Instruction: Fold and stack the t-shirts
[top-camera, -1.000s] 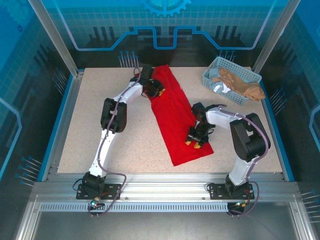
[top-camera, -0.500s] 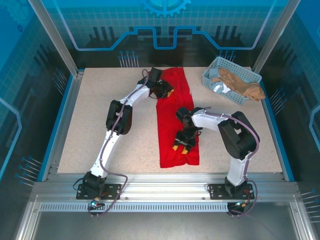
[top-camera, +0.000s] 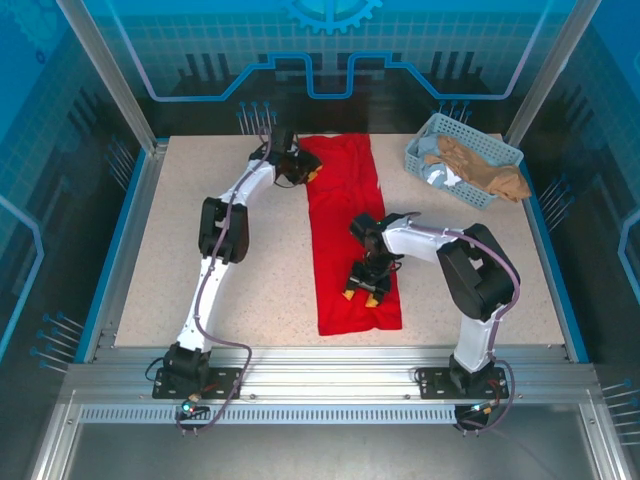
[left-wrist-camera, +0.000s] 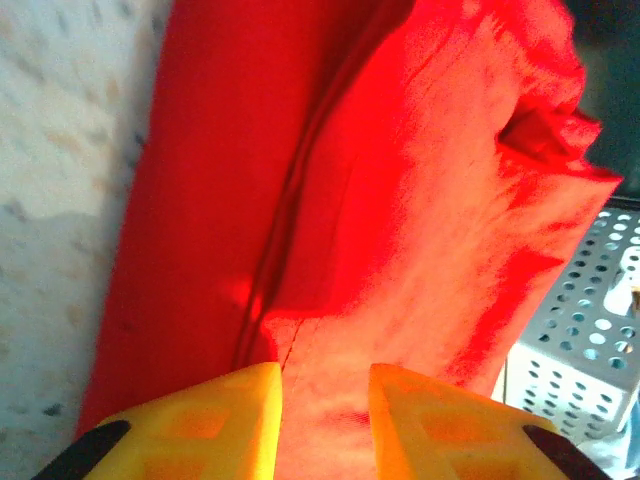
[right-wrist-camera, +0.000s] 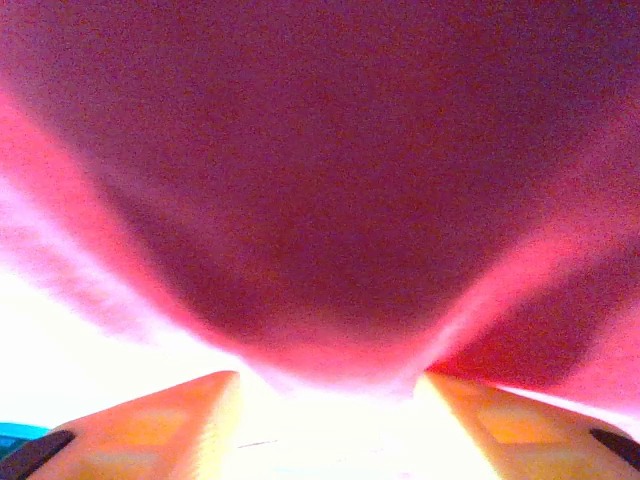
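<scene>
Fingers (left-wrist-camera: 215, 420) on my left gripper (top-camera: 303, 170) and right gripper (top-camera: 364, 291) are standing parted, clamping nothing, over the red t-shirt (top-camera: 345, 230), which is lying as a long strip. I judge cross-folding and stacking are still awaiting.

Top external: fixed high behind the arm bases, looking down and forward across the whole table (top-camera: 180, 250). Left wrist: close over the far end of the red t-shirt (left-wrist-camera: 400, 200), facing along the cloth toward the basket (left-wrist-camera: 580, 350), with the left gripper (left-wrist-camera: 325, 390) at the bottom edge. Right wrist: almost against the same shirt, blurred, with the right gripper (right-wrist-camera: 330, 390) below. All three views share the shirt; top external and left wrist share the basket
</scene>
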